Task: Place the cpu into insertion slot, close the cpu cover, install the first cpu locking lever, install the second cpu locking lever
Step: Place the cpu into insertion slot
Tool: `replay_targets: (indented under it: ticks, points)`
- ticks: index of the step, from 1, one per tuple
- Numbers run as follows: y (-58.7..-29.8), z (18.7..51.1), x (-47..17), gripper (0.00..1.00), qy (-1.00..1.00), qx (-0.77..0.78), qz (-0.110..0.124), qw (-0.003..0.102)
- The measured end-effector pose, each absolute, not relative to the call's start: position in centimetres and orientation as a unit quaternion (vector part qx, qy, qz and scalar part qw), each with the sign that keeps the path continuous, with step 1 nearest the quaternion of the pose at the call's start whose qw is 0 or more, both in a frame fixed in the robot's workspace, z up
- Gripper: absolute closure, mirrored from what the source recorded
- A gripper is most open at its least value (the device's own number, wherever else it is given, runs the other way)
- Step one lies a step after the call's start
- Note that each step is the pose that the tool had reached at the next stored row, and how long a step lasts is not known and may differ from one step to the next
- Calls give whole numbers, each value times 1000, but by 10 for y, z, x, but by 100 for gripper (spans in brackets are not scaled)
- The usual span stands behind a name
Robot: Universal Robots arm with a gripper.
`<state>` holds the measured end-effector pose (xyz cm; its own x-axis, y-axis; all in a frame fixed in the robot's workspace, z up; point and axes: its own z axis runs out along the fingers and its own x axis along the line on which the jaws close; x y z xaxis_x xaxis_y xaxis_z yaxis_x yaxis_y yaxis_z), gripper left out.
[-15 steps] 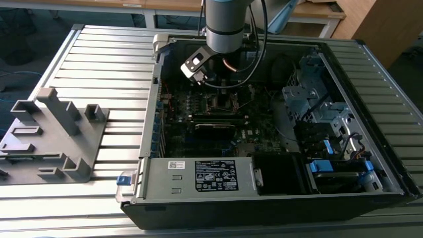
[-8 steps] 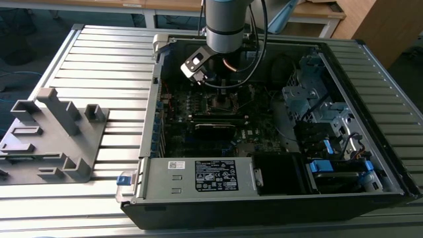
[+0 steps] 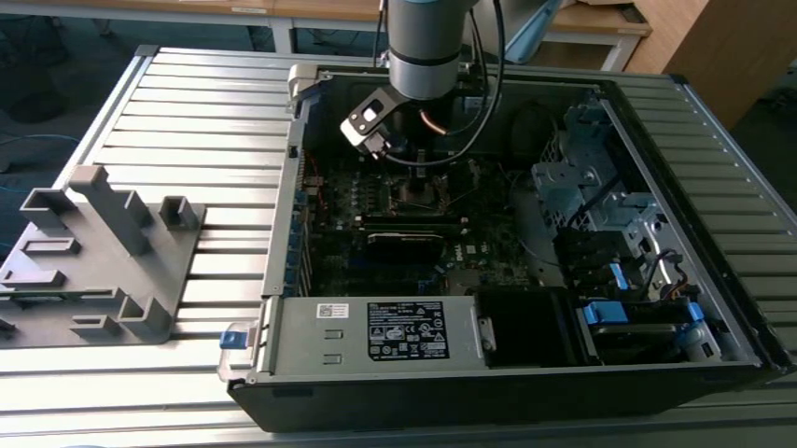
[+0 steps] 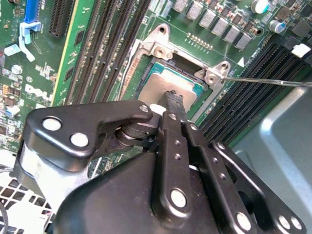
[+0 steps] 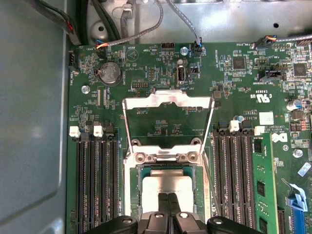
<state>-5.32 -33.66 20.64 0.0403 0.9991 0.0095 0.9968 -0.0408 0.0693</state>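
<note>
The cpu (image 5: 168, 185) lies flat inside the insertion slot (image 5: 132, 191), its dull metallic top facing up; it also shows in the second wrist view (image 4: 163, 84). The cpu cover (image 5: 168, 99), a silvery frame with a window, stands swung open beyond the slot's hinge. My gripper (image 5: 169, 204) is shut, fingers pressed together, with its tip (image 4: 173, 99) at the middle of the cpu's top and nothing between the fingers. A thin wire locking lever (image 4: 273, 81) sticks out beside the slot, unlatched. In the exterior view the gripper (image 3: 421, 161) hangs over the motherboard (image 3: 373, 205).
Long black memory slots (image 5: 95, 185) flank the socket on both sides, one holding a green module (image 5: 263, 185). The board sits inside an open computer case (image 3: 697, 103) with drive bays (image 3: 585, 177) and a power supply (image 3: 373, 331). A grey fixture (image 3: 100, 252) rests on the table.
</note>
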Motion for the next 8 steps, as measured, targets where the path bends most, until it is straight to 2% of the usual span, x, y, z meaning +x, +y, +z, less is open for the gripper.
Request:
replay_targets:
  ticks: [2,8]
  points:
    - [-337,206,-53,89,692,721,19,14]
    - [-337,206,-51,89,692,721,19,14]
